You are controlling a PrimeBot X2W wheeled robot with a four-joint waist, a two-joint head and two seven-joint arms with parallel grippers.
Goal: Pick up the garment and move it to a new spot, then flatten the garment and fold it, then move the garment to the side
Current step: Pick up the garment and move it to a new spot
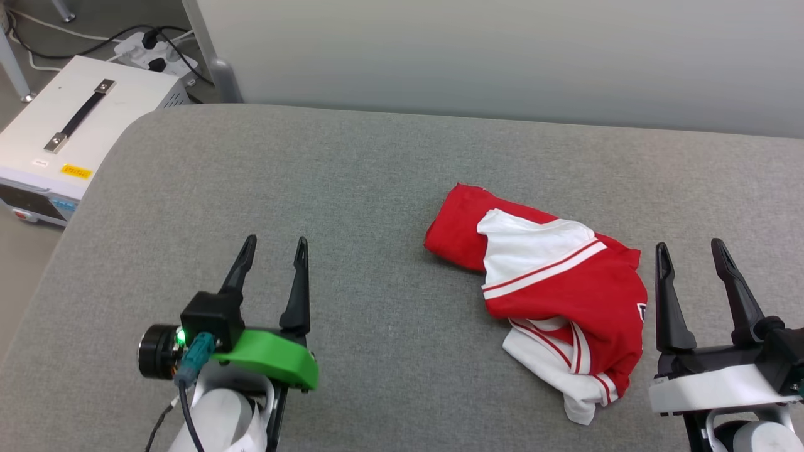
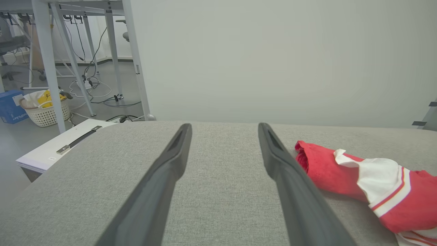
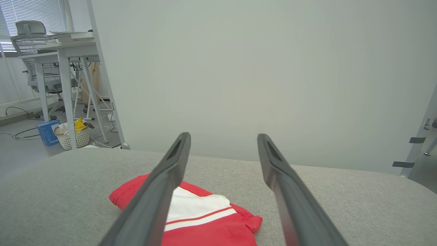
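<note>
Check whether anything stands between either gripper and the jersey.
Nothing visible does. The right gripper, open, is close beside the crumpled garment; the left gripper, also open, is farther off, with only bare grey surface between.

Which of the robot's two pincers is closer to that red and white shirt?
The right. The right pincer is just right of the garment, open and empty. The left pincer is well off to its left, also open, with a stretch of grey surface between them.
</note>
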